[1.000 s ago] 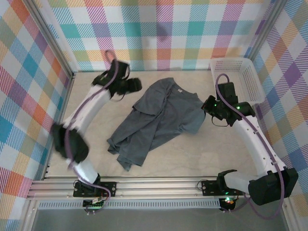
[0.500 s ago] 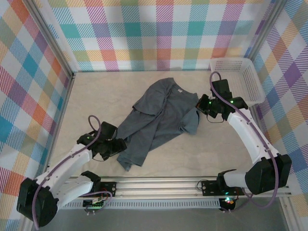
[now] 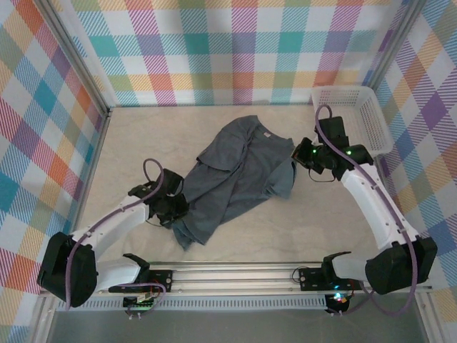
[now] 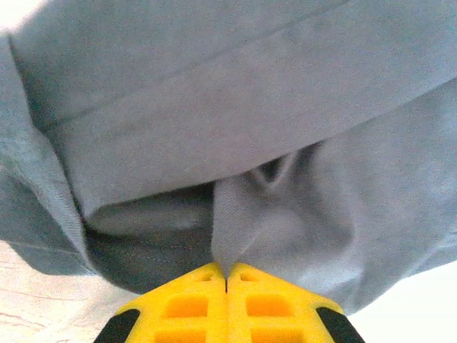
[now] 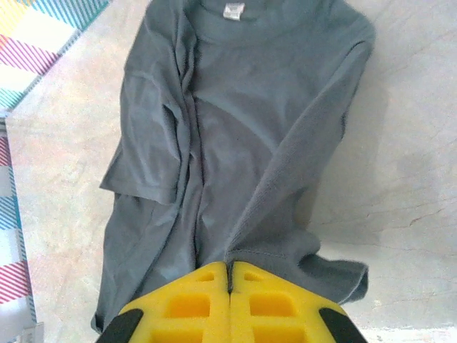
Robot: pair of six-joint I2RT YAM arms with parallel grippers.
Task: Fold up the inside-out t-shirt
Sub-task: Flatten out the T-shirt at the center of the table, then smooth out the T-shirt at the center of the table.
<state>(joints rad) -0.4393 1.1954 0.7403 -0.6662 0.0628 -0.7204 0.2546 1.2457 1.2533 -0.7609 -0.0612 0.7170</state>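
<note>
Slate blue-grey short-sleeved cloth t-shirt (image 3: 239,171) lies rumpled on the pale marbled table top (image 3: 300,229), between the two arms and running diagonally. Seams face outward, and a small white neck label (image 5: 233,10) shows at the collar.

Left gripper (image 4: 226,270), yellow block fingers: pressed fully together, with a ridge of the t-shirt's cloth pinched at the tips. Straight beyond the tips a hemmed band of cloth drapes across. A dark pocket of folded cloth sits just left of the pinch. Bare table shows at the lower left of the fingers. In the overhead view this grip is at the shirt's near-left edge.

Right gripper (image 5: 229,268), same yellow fingers: closed tight, with a crease of the shirt's edge caught between the tips. The shirt's body stretches away ahead of the fingers, with the collar at the far end. A folded sleeve lies ahead and to the left, and a curl of hem lies just right of the tips.

White plastic mesh basket (image 3: 357,118) stands behind the right arm by the plaid wall (image 3: 235,50), apart from the shirt.
</note>
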